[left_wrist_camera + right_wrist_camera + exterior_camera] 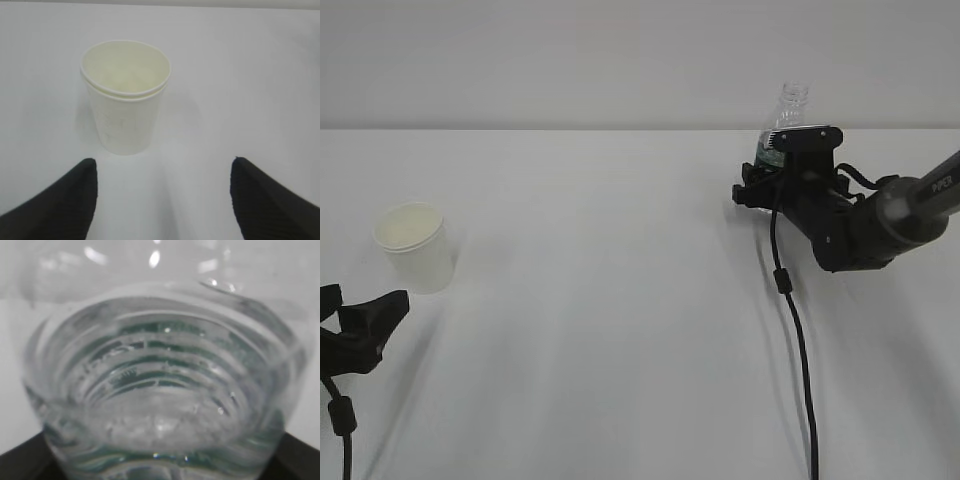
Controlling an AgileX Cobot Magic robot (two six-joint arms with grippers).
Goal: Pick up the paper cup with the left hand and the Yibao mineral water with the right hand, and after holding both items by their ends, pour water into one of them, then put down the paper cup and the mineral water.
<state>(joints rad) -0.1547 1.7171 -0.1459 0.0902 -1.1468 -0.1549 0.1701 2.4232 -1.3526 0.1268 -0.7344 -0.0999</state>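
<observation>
Paper cup [413, 246] sits upright on the white worktop [620, 300] at the left, nothing blocking it; left tool [162, 200] gapes wide just near of it. Far right, the right tool [772, 186] sits around the Yibao mineral water [783, 122], grip unclear, black cable [795, 330] trailing near.

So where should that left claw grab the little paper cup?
Around the paper cup's side wall, about midway up, coming in level from the near side where the left gripper waits open. The cup stands upright with its mouth open, and both flanks are clear.
</observation>
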